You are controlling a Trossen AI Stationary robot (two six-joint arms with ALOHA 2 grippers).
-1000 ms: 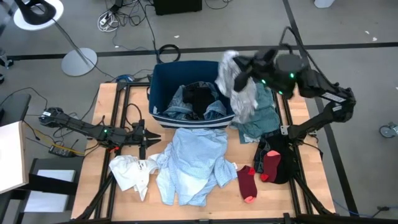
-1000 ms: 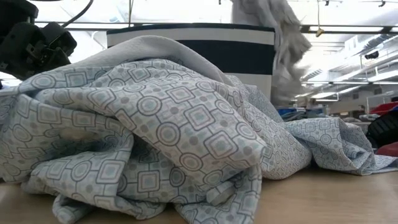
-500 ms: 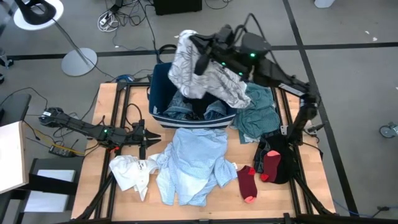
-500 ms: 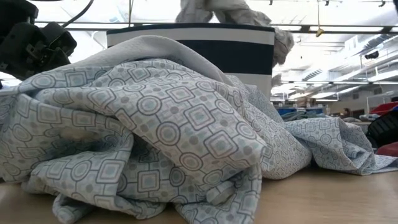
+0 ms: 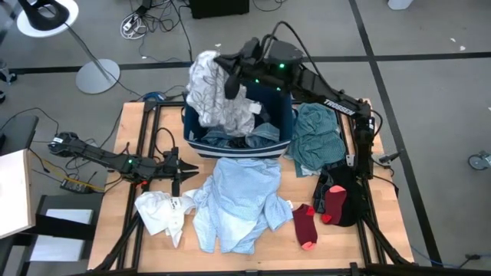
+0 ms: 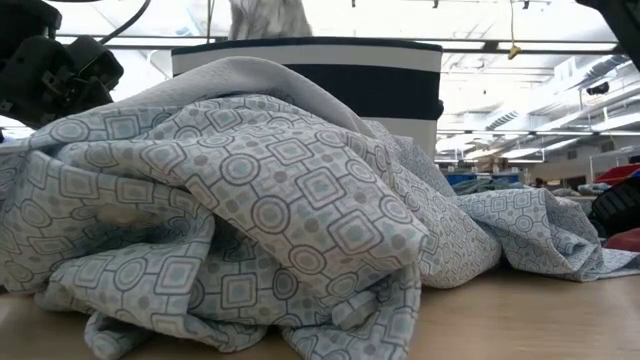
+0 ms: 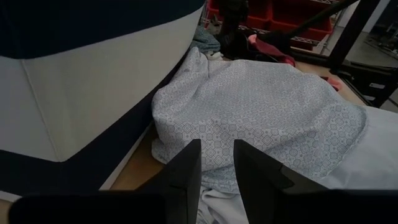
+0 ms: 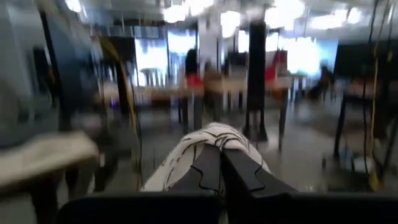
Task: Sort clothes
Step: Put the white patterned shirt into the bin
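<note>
My right gripper [image 5: 229, 70] is raised over the far left corner of the navy bin [image 5: 238, 146] and is shut on a white-patterned garment [image 5: 215, 96]. In the low view that garment [image 6: 265, 16] shows above the bin's rim [image 6: 300, 45]. My left gripper [image 5: 177, 173] rests low at the table's left, open, with nothing between its fingers. It points at the light blue patterned shirt [image 7: 261, 112], which lies crumpled on the table in front of the bin. More clothes lie inside the bin [image 5: 245, 130]. My right gripper pinches a bunched fold of the white-patterned garment [image 8: 214, 138] between its two shut fingers. The fingers lie about level and reach in from the table's right. The garment hangs slack below them, clear of the table; whether its lower end [image 5: 230, 126] touches the bin I cannot tell.
A white tee [image 5: 161, 211] lies near the table's front left. A teal piece [image 5: 316, 142] lies right of the bin. Farther toward the front are a black piece [image 5: 347, 207] and dark red socks [image 5: 304, 225]. The light blue shirt [image 5: 242, 199] covers the table's middle.
My right gripper has swung toward the table's left, from the bin's right side across above the bin to its far left corner, still shut. The white-patterned garment has travelled with it, hanging and swinging below the fingers.
</note>
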